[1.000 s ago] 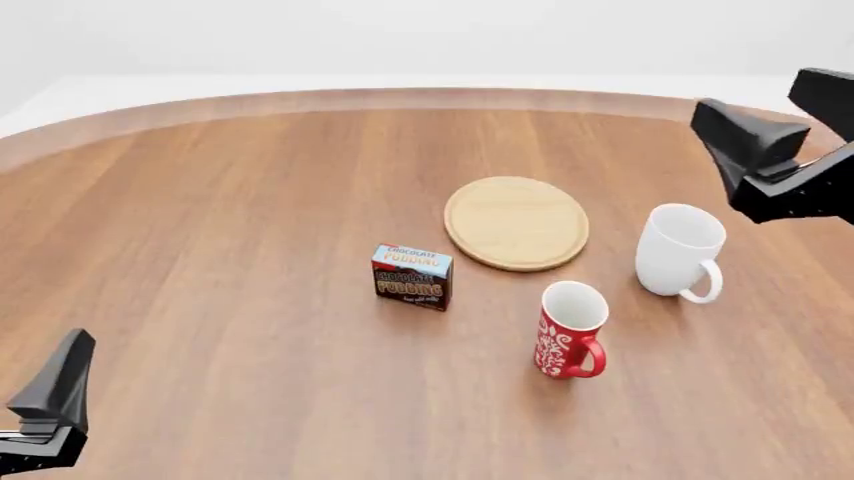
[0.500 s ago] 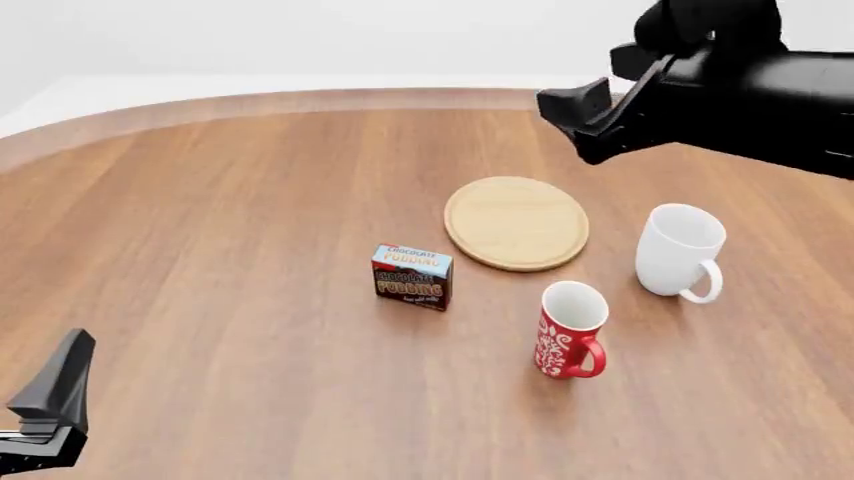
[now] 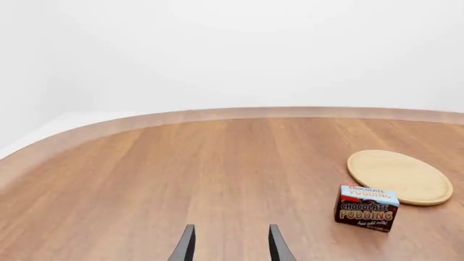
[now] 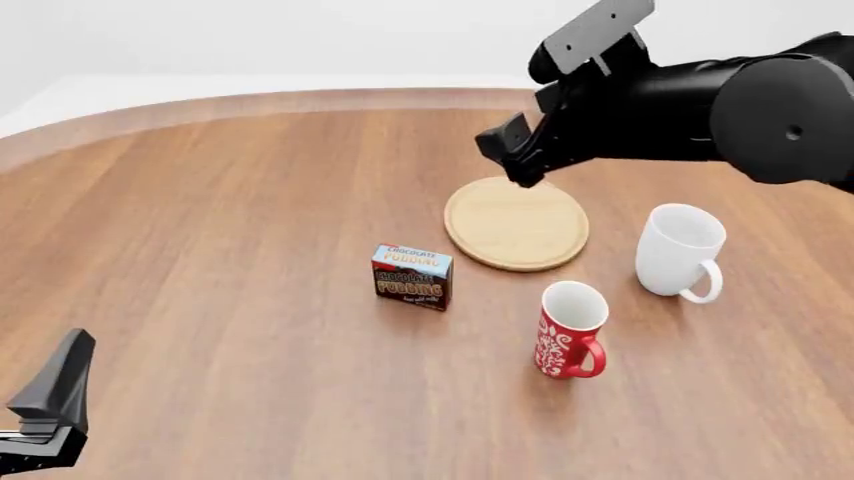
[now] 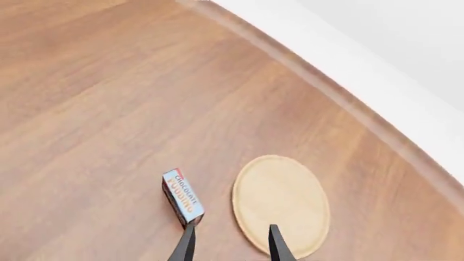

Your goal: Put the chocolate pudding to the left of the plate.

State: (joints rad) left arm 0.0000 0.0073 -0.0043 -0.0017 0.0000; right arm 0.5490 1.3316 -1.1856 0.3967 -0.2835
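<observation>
The chocolate pudding [image 4: 411,277] is a small dark brown box standing on the table a little left of and nearer than the plate [image 4: 517,222], a flat light-wood disc. My right gripper [image 4: 514,160] hangs open and empty in the air above the plate's far left rim. The right wrist view looks down on the chocolate pudding [image 5: 181,197] and the plate [image 5: 281,204], with the right gripper [image 5: 230,247] over them. My left gripper [image 4: 70,365] stays open at the near left corner, far from both. The left wrist view has the left gripper [image 3: 230,247], the chocolate pudding [image 3: 366,208] and the plate [image 3: 399,176].
A white mug [image 4: 681,250] stands right of the plate, and a red patterned mug [image 4: 571,330] stands nearer, right of the pudding. The round wooden table's rim [image 4: 267,103] curves along the far side.
My right arm has swung in from the far right edge, leftward over the table, and now hovers above the plate's far rim. The left arm and all objects stayed still.
</observation>
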